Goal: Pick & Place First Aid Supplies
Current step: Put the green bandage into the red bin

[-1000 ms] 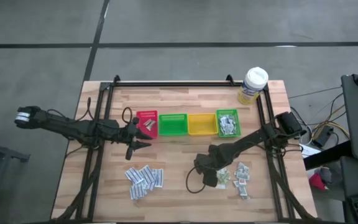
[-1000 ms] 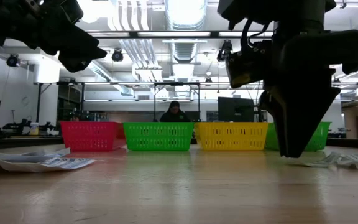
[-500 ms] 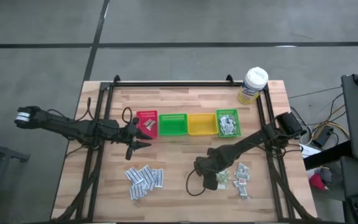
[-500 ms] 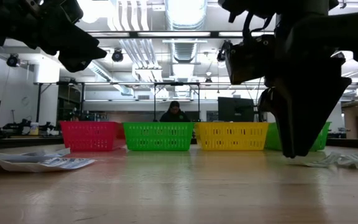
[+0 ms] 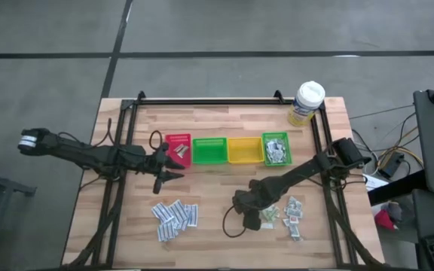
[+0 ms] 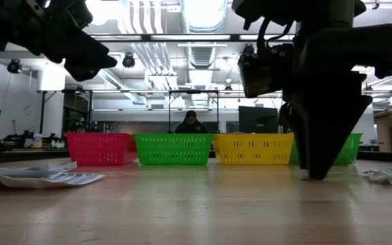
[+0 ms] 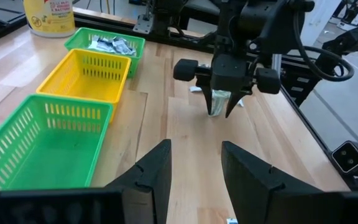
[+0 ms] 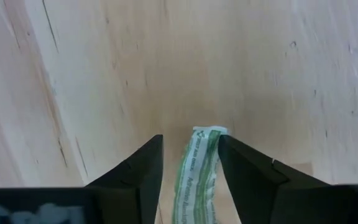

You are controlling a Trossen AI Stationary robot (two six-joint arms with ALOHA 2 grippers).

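My right gripper (image 7: 220, 114) points down at the wood table (image 5: 217, 188), just left of a loose heap of first aid supplies (image 5: 292, 212). It is closing on one pale green sachet (image 8: 197, 168). In the low view its fingertips (image 6: 315, 175) reach the tabletop. My left gripper (image 7: 191, 165) hangs open and empty above the table, beside the red bin (image 5: 178, 149). A second heap of white-blue sachets (image 5: 175, 217) lies flat at the near left. My right gripper has the pale green sachet between its two open fingers, which stand beside the two long edges (image 8: 215, 155). The fingers come from above, pointing steeply down, and lie along the sachet. The sachet lies on the table, and its free end (image 8: 209, 132) reaches just past the fingertips.
Four bins stand in a row at mid-table: the red one, a green one (image 5: 209, 150), a yellow one (image 5: 244, 150) and a green one (image 5: 276, 148) that holds sachets. A yellow wipes tub (image 5: 306, 103) stands at the far right. A person sits far behind the table (image 6: 191, 122).
My right gripper has sunk a little, and its fingertips now stand at the tabletop, with the sachet between them. My left arm has kept still.
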